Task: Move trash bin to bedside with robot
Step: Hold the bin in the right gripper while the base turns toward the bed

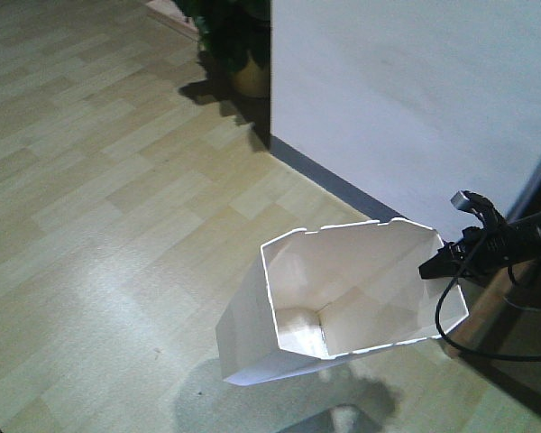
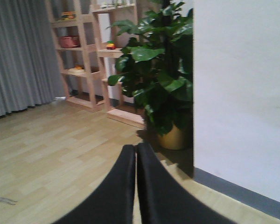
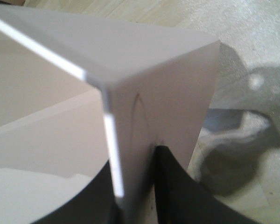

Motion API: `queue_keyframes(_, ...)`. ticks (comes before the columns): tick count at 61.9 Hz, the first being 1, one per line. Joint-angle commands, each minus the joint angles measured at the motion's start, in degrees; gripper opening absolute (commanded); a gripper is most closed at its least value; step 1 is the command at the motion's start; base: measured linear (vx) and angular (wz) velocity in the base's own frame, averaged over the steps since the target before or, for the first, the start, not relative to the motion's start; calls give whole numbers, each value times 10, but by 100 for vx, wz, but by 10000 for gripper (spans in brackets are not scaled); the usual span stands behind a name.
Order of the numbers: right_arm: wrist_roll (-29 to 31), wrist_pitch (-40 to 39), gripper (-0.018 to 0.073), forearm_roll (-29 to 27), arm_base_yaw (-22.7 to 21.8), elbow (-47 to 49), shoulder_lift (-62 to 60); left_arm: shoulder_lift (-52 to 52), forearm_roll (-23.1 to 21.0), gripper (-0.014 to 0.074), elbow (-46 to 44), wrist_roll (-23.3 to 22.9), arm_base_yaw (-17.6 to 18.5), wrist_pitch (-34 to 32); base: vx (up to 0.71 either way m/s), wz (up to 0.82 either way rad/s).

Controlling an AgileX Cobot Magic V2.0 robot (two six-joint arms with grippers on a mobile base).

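Note:
The off-white faceted trash bin is held above the wooden floor at lower centre of the front view, its mouth open toward me. My right gripper reaches in from the right on a thin black arm and is shut on the bin's right rim. In the right wrist view the bin wall runs between the two black fingers, one inside and one outside. My left gripper is shut on nothing and points across the floor at a plant. The bedside is out of view.
A white wall with a grey skirting stands right behind the bin. A potted plant sits at the wall's corner, with wooden shelves and a grey curtain beyond. Wooden floor stretches to the left.

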State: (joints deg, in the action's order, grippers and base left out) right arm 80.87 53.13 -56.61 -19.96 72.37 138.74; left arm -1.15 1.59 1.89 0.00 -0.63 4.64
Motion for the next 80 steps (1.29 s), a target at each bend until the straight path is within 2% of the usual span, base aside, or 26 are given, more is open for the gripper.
queue_keyframes(1,-9,138,-4,-76,-3,7,-45,-4,-5,-6,7,-8,4,-43,11,42)
queue_keyframes(55,-9,138,-4,-76,-3,7,-45,-4,-5,-6,7,-8,4,-43,14,54)
queue_keyframes(80,-9,138,-4,-75,-3,7,-45,-4,-5,-6,7,-8,4,-43,15,36)
